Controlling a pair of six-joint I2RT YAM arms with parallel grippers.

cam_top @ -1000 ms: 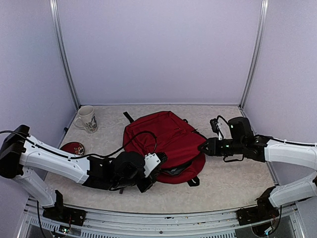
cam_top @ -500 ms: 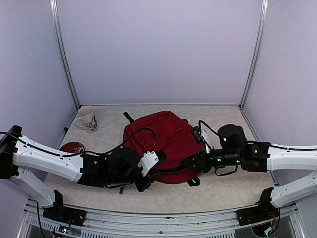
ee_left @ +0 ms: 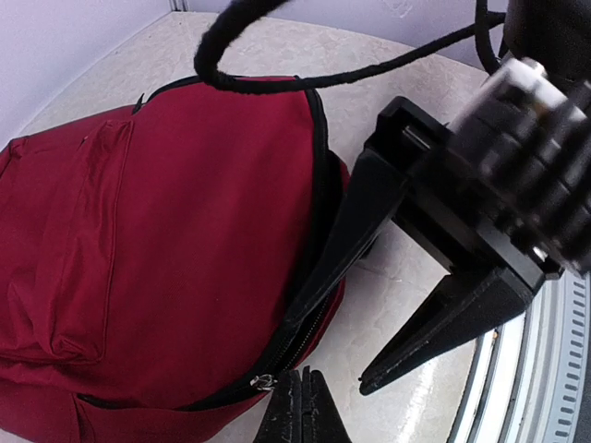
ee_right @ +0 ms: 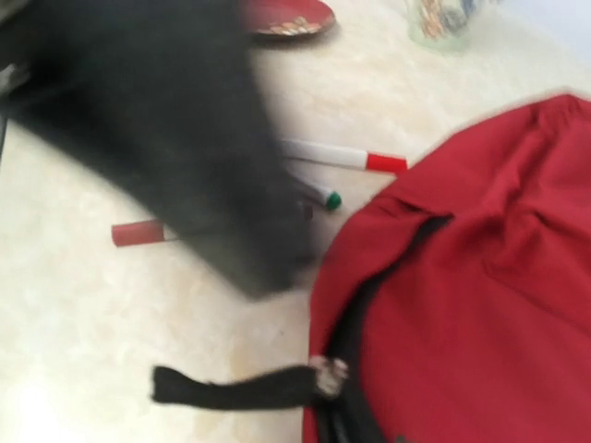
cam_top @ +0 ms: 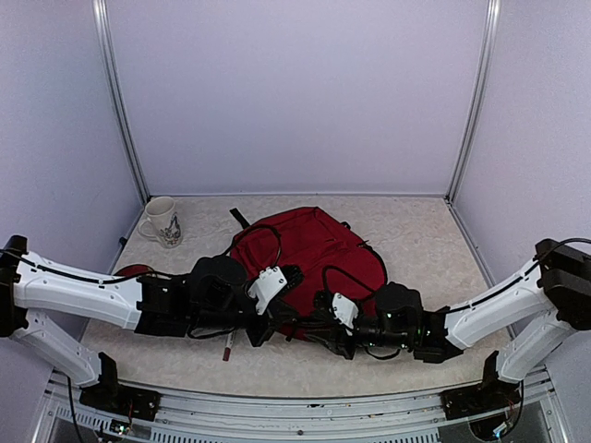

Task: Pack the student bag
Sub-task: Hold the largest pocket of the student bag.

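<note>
Step, opening the bag (cam_top: 314, 245): I had left claw (ee_left: 300, 392) pinched narrow beside zip pull (ee_left: 265, 381), right claw (ee_left: 331, 355) partly open; next, I judged, grip that pull.

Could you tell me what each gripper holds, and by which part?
Nothing in the open right gripper; left gripper shut beside the bag's zipper slider, grip unclear.

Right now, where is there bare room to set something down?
Widest bare patch: right of the student bag, to the right wall. Smaller: between the mug and the bag. Crowded: the bag's near edge, with left arm, right arm and markers.
</note>
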